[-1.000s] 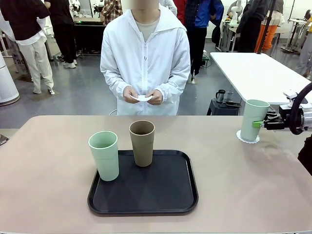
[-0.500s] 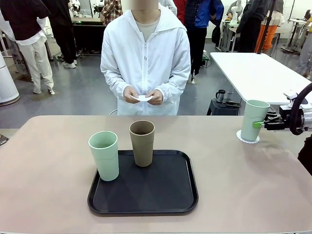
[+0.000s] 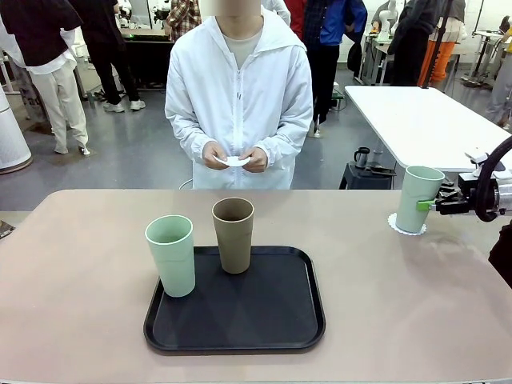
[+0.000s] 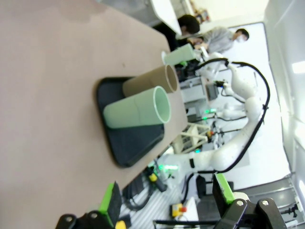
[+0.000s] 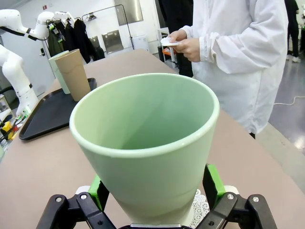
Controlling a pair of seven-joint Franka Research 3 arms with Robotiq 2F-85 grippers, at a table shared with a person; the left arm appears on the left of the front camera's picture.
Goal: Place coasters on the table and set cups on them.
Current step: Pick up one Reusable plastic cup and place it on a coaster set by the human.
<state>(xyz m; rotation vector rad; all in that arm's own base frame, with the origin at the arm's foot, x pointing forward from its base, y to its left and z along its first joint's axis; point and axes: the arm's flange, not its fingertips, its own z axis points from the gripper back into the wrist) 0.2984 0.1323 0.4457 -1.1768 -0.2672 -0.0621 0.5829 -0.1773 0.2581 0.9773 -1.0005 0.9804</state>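
Observation:
A pale mint cup (image 3: 418, 198) stands on a white scalloped coaster (image 3: 394, 225) at the far right of the beige table (image 3: 96, 264). My right gripper (image 3: 432, 204) is open around that cup (image 5: 147, 143), its green pads (image 5: 212, 183) just off the wall, with the coaster (image 5: 200, 210) showing below. A second mint cup (image 3: 170, 256) and a tan cup (image 3: 234, 234) stand on the black tray (image 3: 240, 332). The person holds more coasters (image 3: 232, 161) in both hands. My left gripper (image 4: 167, 198) is open, holds nothing, and hangs off the table's left side.
A white-topped table (image 3: 416, 120) stands behind at the right, with a small dark mug (image 3: 362, 157) on a stool beside it. Bare tabletop lies between the tray and the right cup, and left of the tray.
The right gripper's jaws have spread off the mint cup, which has shifted very slightly right on its coaster. The tray cups and the person's hands have not moved.

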